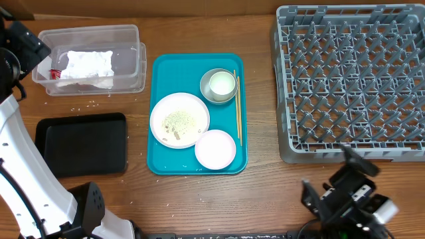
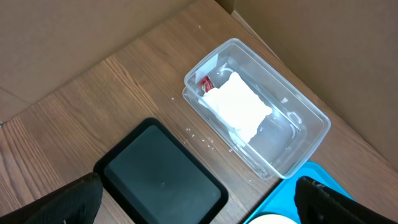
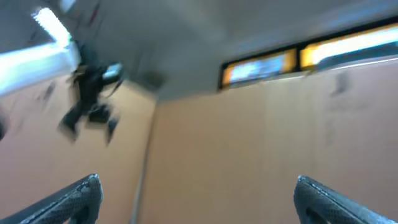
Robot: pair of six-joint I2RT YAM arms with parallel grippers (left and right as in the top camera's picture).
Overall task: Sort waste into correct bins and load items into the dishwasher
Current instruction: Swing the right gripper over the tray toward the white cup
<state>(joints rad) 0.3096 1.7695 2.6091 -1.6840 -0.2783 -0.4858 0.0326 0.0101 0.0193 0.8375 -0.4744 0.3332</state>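
The clear tub (image 1: 129, 46) at the back left holds the crumpled white napkin (image 1: 83, 65) and the red wrapper (image 1: 56, 73). Below it lies the black tray (image 1: 83, 143). The white plate (image 1: 179, 119) carries rice grains (image 1: 178, 122); the pink bowl (image 1: 215, 149), the grey bowl (image 1: 207, 93) with the white cup (image 1: 222, 83) inside, and the chopsticks (image 1: 238, 109) lie beside it. The grey dish rack (image 1: 352, 79) is at the right. My left gripper (image 2: 198, 183) hangs open high above the black tray (image 2: 161, 180) and tub (image 2: 292, 124). My right gripper (image 3: 198, 183) is open, tilted up at a wall.
A teal serving tray (image 1: 163, 73) in the middle carries the dishes. Loose rice grains (image 1: 86, 105) lie on the wood between tub and black tray. The left arm (image 1: 13, 60) stands at the far left, the right arm (image 1: 348, 196) at the front right below the rack.
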